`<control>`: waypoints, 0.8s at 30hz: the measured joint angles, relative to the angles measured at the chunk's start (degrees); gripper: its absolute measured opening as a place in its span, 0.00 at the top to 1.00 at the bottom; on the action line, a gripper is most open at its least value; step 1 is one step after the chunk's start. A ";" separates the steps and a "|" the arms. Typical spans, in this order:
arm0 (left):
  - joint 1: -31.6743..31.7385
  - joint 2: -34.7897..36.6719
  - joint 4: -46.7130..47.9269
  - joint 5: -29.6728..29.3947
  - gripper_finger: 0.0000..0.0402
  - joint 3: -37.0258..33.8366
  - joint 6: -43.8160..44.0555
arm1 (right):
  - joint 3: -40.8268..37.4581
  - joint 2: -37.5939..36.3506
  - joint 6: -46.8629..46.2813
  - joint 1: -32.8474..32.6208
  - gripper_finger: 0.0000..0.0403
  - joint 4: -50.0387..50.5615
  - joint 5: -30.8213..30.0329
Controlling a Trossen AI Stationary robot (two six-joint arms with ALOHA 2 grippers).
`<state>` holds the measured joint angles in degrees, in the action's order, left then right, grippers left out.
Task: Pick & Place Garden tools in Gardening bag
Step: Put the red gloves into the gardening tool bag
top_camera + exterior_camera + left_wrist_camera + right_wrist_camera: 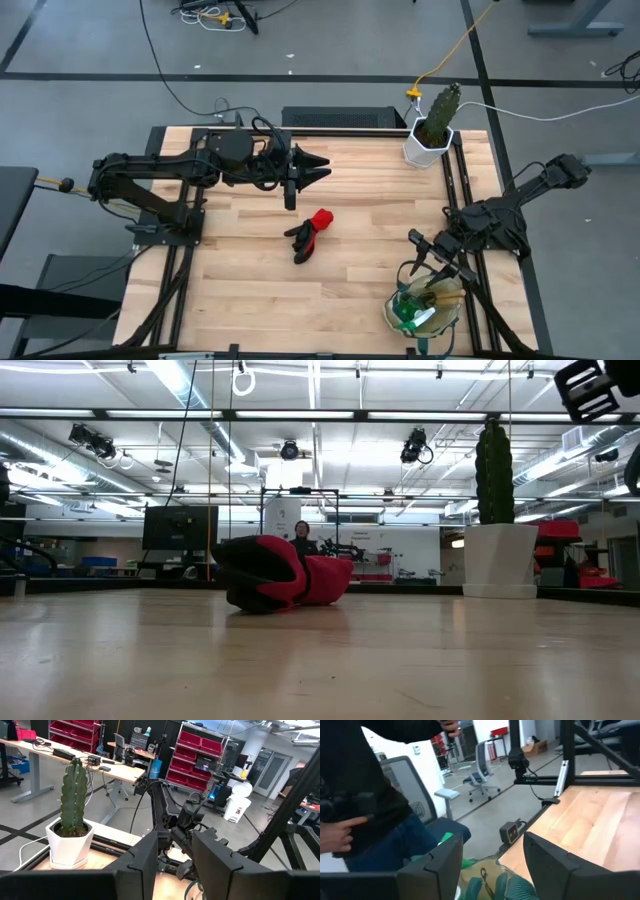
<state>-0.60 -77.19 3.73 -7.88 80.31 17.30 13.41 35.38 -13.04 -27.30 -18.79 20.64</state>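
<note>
We find the right gripper open and empty just above the bag at the table's near right corner. The gloves lie mid-table, unobstructed. The left gripper, parted and empty, hovers behind them; a cactus stands at the far right.

The desk is a pale wooden butcher-block top with a dark metal frame along its edges. Near its middle lie the red-and-black gloves, bunched together in one heap. At the far right corner stands a white hexagonal pot holding a green cactus. At the near right corner sits the gardening bag, beige with green trim, with green-and-white items showing inside its open top.
</note>
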 joint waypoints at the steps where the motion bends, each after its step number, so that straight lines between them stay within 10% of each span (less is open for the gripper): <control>1: 0.00 0.02 0.00 0.00 0.68 0.00 0.00 | 0.10 0.01 -0.01 0.17 0.48 0.07 -0.27; 24: -0.02 0.02 0.15 0.16 0.68 0.02 -5.11 | 19.25 0.02 4.37 9.00 0.48 16.47 -12.26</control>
<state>-0.62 -77.17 3.87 -7.72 80.33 12.19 32.66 35.40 -8.67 -18.30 -2.32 8.38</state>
